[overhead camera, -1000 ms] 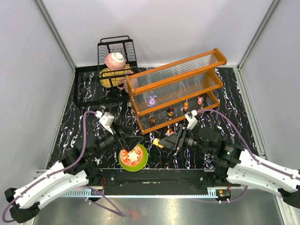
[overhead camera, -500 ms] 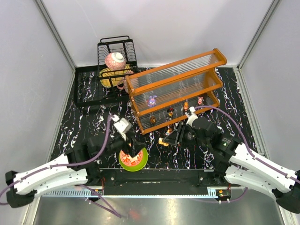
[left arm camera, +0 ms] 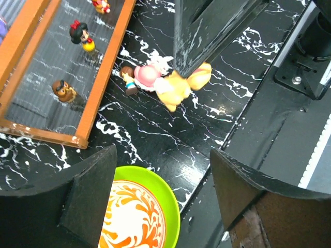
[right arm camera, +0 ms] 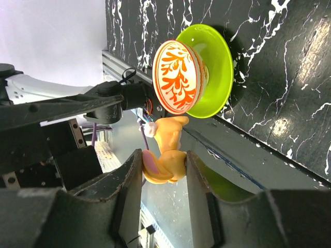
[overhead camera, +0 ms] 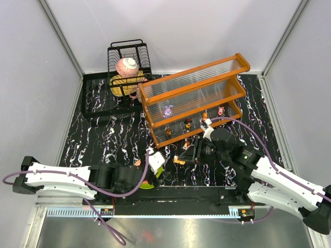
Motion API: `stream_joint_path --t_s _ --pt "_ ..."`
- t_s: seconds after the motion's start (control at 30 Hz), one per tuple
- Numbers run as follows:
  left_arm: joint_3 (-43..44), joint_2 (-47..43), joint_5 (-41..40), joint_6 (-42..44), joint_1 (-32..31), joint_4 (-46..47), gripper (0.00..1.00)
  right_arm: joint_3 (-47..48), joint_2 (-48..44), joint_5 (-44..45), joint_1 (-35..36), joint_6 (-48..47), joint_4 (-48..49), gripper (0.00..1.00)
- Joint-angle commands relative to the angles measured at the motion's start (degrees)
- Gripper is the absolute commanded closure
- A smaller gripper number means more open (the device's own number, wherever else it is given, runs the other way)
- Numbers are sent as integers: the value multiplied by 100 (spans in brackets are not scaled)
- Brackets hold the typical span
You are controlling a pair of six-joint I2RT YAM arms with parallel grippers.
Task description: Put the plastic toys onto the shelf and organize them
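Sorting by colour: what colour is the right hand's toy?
The toy is yellow-orange with pink; clearest in right wrist view.

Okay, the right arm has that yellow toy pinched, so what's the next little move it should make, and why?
Probably hold it out for the open left claw to take, in front of the orange-framed two-tier shelf with clear ribbed panels. The right pincer is shut on the yellow-orange plastic toy figure just in front of the lower tier, where other small figures already stand.

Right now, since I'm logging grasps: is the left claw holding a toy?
No, the left claw stands open and empty over the bowl.
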Motion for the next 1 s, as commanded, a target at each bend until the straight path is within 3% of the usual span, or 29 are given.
stream_joint_path --t_s 0.0,0.2,0.47,0.97 --pt "26 350 -1077 747 -485 552 23 242 225 -514 -60 -180 73 100" --pt "158 1193 -1729 1661 -943 754 21 286 296 -655 -78 -216 90 100" --pt "123 1494 -2423 1856 -1110 895 21 146 200 -874 -86 -137 160 100" --pt "360 2135 -2582 2558 -1180 1492 25 -189 331 -1244 -95 198 793 100"
